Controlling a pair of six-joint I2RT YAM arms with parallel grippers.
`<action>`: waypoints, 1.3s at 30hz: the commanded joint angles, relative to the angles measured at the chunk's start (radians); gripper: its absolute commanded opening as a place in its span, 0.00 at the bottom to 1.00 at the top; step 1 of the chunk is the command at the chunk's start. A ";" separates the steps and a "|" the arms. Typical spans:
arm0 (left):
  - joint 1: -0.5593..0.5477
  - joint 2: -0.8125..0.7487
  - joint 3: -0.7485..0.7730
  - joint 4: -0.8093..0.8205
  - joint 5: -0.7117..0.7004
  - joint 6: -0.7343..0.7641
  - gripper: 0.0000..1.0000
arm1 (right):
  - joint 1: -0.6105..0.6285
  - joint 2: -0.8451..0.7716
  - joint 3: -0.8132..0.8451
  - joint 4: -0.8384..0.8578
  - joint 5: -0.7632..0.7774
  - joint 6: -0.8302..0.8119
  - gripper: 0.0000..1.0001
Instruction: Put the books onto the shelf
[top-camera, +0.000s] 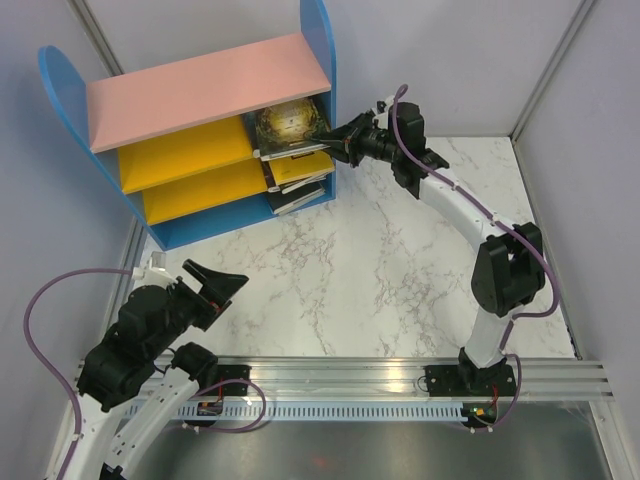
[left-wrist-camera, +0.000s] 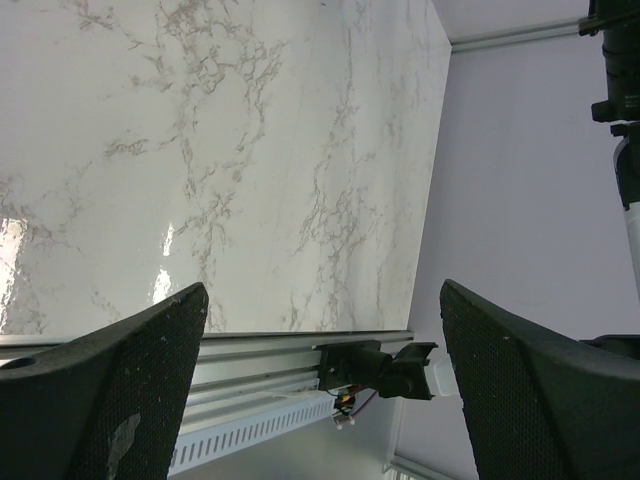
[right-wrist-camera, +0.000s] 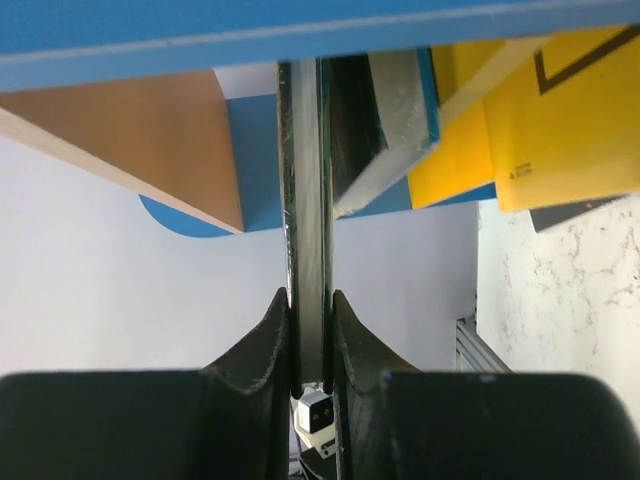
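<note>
The shelf (top-camera: 200, 90) stands at the back left, with blue side panels, a pink top board and yellow boards below. My right gripper (top-camera: 340, 135) reaches to its right end, shut on a black-and-gold book (top-camera: 285, 122) that lies under the pink board. The right wrist view shows that book's thin dark edge (right-wrist-camera: 308, 200) pinched between both fingers (right-wrist-camera: 265, 350), running in past the blue panel (right-wrist-camera: 300, 35). More books (top-camera: 298, 180) sit on the lower boards, one of them yellow (right-wrist-camera: 560, 130). Near the front left my left gripper (top-camera: 215, 285) stands open and empty (left-wrist-camera: 322, 300) above the marble table.
Grey walls close in the marble table (top-camera: 400, 260) at the back and both sides. An aluminium rail (top-camera: 350, 375) carrying the arm bases runs along the near edge. The right arm's base mount (left-wrist-camera: 380, 365) shows between my left fingers.
</note>
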 joint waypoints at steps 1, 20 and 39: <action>-0.001 -0.001 -0.009 -0.004 -0.010 0.016 0.98 | -0.003 0.045 0.111 0.031 -0.006 0.032 0.00; -0.001 0.028 -0.002 0.000 -0.028 0.050 0.99 | 0.007 0.276 0.381 0.013 -0.031 0.094 0.54; -0.001 0.068 0.008 0.010 -0.010 0.074 0.99 | -0.016 0.161 0.151 0.007 -0.183 0.061 0.63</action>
